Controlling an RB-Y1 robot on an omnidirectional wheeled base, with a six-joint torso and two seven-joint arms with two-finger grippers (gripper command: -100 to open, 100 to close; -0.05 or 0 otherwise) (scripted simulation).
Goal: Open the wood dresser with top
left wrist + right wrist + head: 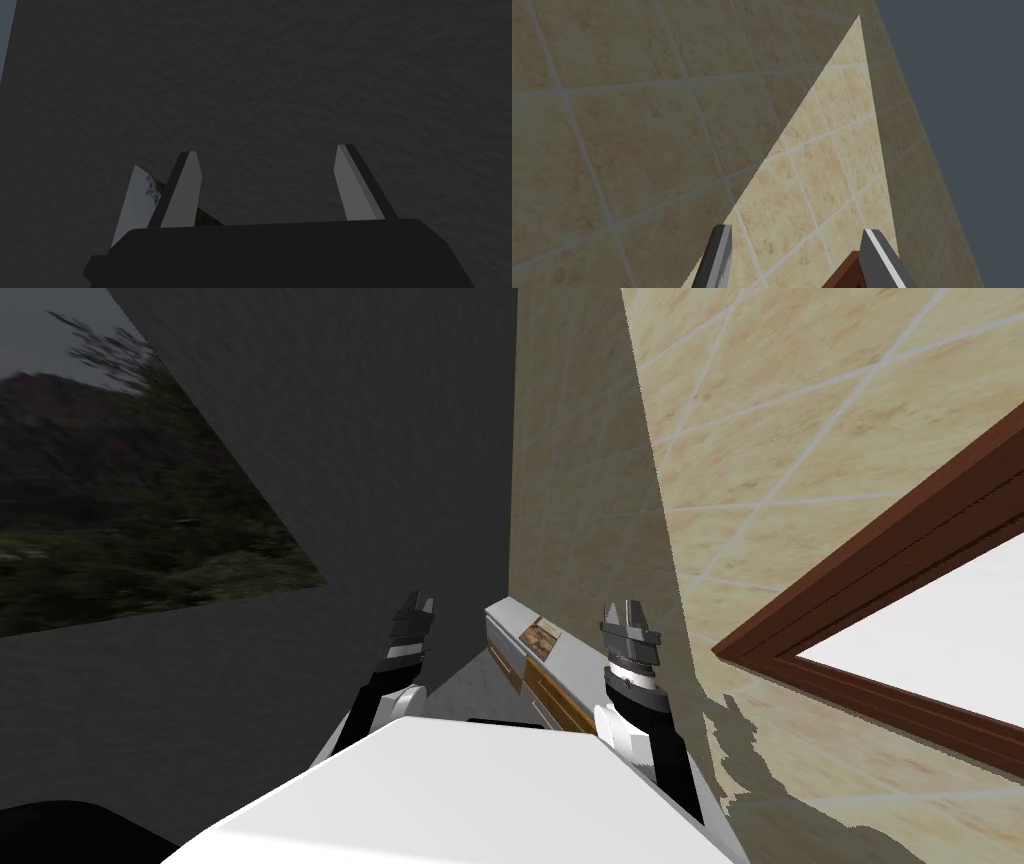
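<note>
The dresser [528, 660] is long and narrow, with a pale grey top and brown wood fronts. It stands against the beige tiled wall, seen small between my two forearms. My left gripper [413, 610] is raised to its left, facing a dark grey wall, and in the left wrist view this gripper [267, 160] stands open and empty. My right gripper [628, 618] hangs just right of the dresser's top; in the right wrist view this gripper [797, 240] is open with only tiled wall and a bit of brown frame between its fingers. Neither gripper touches the dresser.
A dark grey wall [380, 438] meets the beige tiled wall [760, 418] at a corner behind the dresser. A big picture of dim greenery lies at the left. A brown frame [880, 588] around a white area hangs on the tiled wall at the right.
</note>
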